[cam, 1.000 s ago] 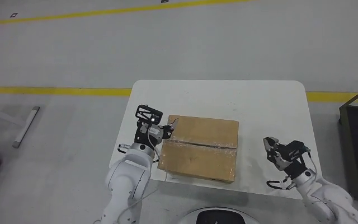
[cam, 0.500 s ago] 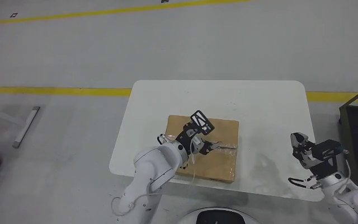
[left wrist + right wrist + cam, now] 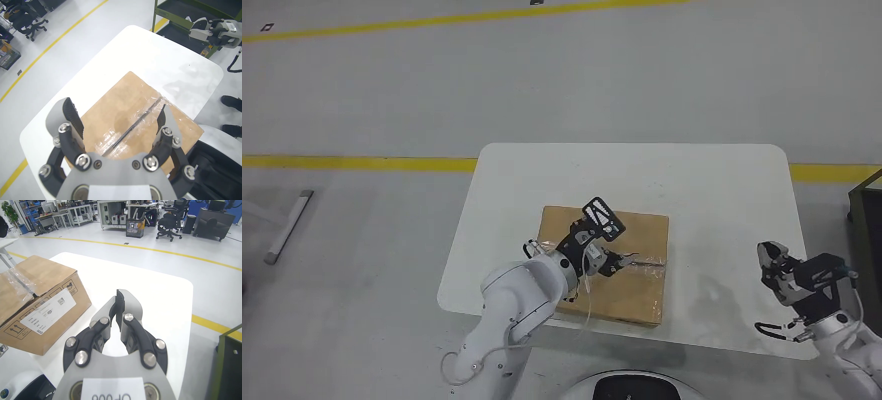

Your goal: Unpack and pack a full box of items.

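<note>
Box (image 3: 607, 262) on table (image 3: 722, 190), left gripper (image 3: 116, 108) spread wide above its seam (image 3: 136, 123), empty, right gripper (image 3: 118, 298) closed, empty.

The top camera sits high above the arms, looking down from afar on the white round-cornered tabletop (image 3: 642, 170) and the brown taped cardboard box (image 3: 637, 228); the left wrist camera rides behind the left gripper (image 3: 116, 103), close over the box, facing along its seam; the right wrist camera sits low behind the right gripper (image 3: 118, 298), facing across the tabletop into the room; all three share box and tabletop.
</note>
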